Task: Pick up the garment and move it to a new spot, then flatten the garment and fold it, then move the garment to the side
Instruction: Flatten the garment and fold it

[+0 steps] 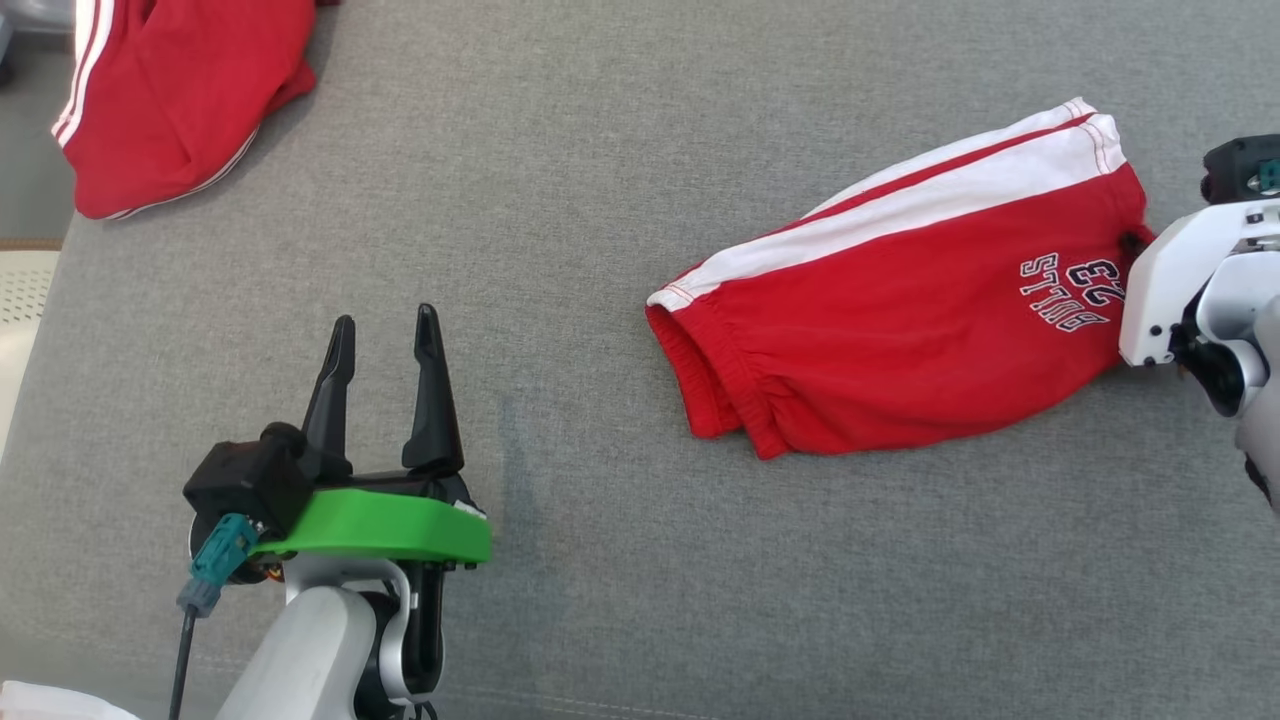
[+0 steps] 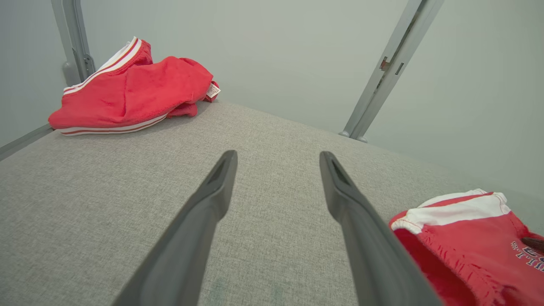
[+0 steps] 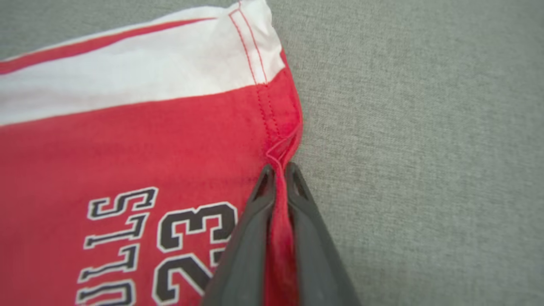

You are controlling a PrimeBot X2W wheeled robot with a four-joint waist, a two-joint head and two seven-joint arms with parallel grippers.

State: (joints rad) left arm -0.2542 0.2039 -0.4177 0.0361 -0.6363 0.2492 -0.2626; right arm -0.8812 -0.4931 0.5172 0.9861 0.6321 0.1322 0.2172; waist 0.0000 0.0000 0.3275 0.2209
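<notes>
The right claw (image 3: pixel 278 170) is pinched almost shut on the garment (image 3: pixel 127 148). A thin ridge of red cloth is squeezed up between its two dark fingers (image 3: pixel 250 238), right at the stitched hem and just below where the white side stripe ends. From the head view, the pale wrist of that arm comes in from the right edge and meets the same hem end.

The garment is a pair of red shorts lying on the right part of the grey cloth-covered bench (image 1: pixel 560 200). It looks folded over on itself. The gathered waistband points toward the middle of the bench, and the white stripe runs along the far edge. A dark "BULLS 23" print sits close to the gripped end.

The left claw (image 1: pixel 385 318) is at the near left, well apart from the shorts. Its fingers are spread wide with nothing between them, and they point away from the robot over bare grey cloth.

A second red garment (image 1: pixel 180 90) with white stripes lies bunched at the far left corner of the bench. Behind the bench, two grey metal posts (image 2: pixel 391 68) rise against a pale wall.
</notes>
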